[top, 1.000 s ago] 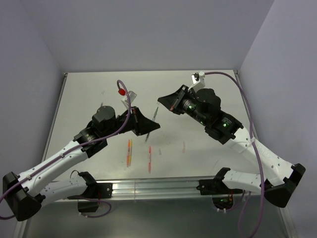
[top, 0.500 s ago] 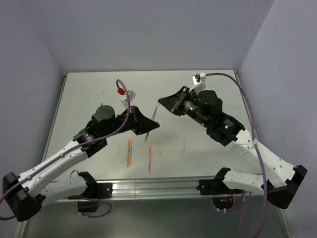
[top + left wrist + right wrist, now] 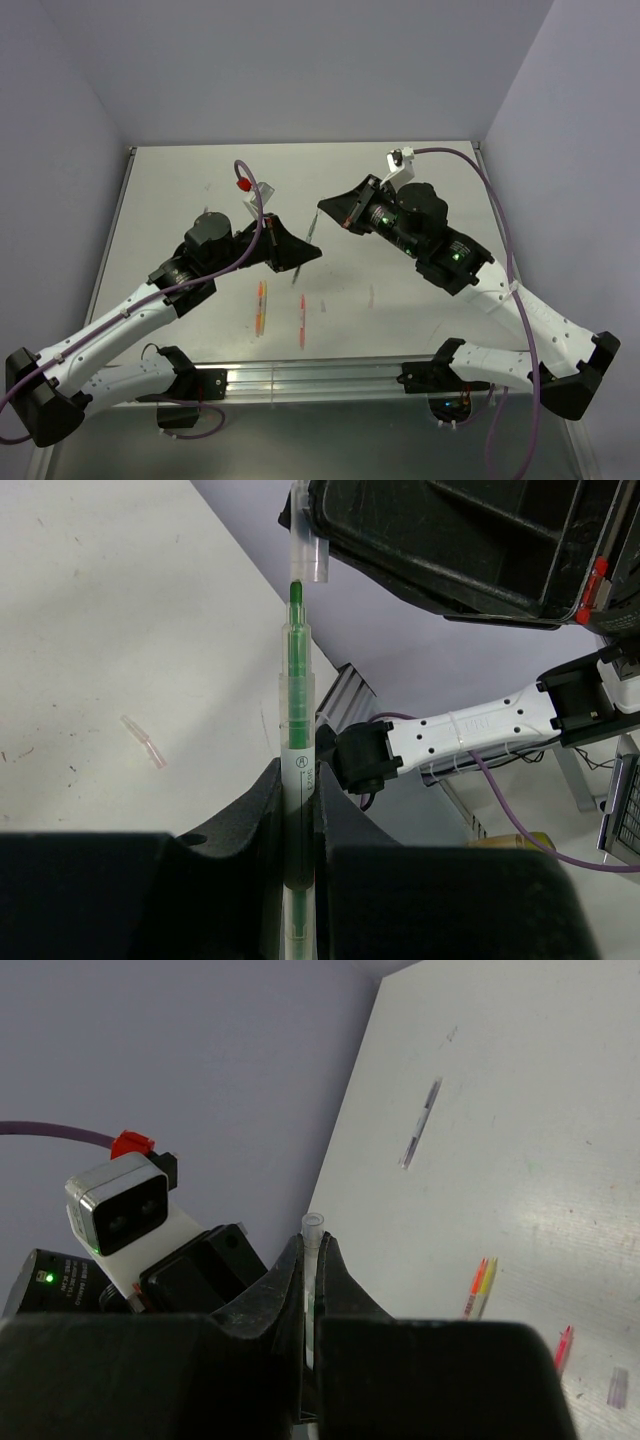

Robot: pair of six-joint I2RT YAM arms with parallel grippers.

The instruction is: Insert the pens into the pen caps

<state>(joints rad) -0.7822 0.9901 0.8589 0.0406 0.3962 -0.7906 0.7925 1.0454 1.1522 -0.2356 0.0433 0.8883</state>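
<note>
The left gripper (image 3: pixel 300 780) is pinched on the green pen (image 3: pixel 296 670), held in the air over the middle of the table (image 3: pixel 90 600), well in from every edge, its nib at the mouth of the clear cap (image 3: pixel 307 550) (barely entered, if at all). The right gripper (image 3: pixel 311 1260) is clamped on that cap. The danger, I judge: pushed slightly off-axis, the nib catches the rim and the slim pen slips back in the grip.

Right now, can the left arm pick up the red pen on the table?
Probably not: its tool is shut on the thin green plastic pen, though the thin red pen lies uncovered nearby.
</note>
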